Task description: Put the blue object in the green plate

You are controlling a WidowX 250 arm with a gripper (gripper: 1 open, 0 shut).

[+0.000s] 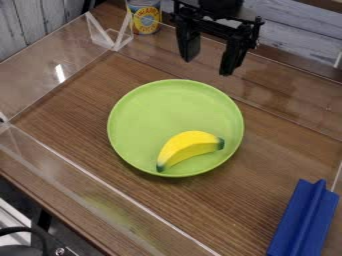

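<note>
The green plate [140,108] lies in the middle of the wooden table. A yellow banana [187,149] rests inside it toward the front right. The blue object [305,218], a long ridged slab, lies on the table at the lower right corner, apart from the plate and partly cut off by the frame edge. My gripper [211,52] hangs at the top of the view, beyond the plate's far rim, pointing down. Its two black fingers stand apart with nothing between them.
Clear plastic walls border the table on the left and at the back. A clear triangular stand [107,38] and a yellow-labelled container [144,18] sit at the back left.
</note>
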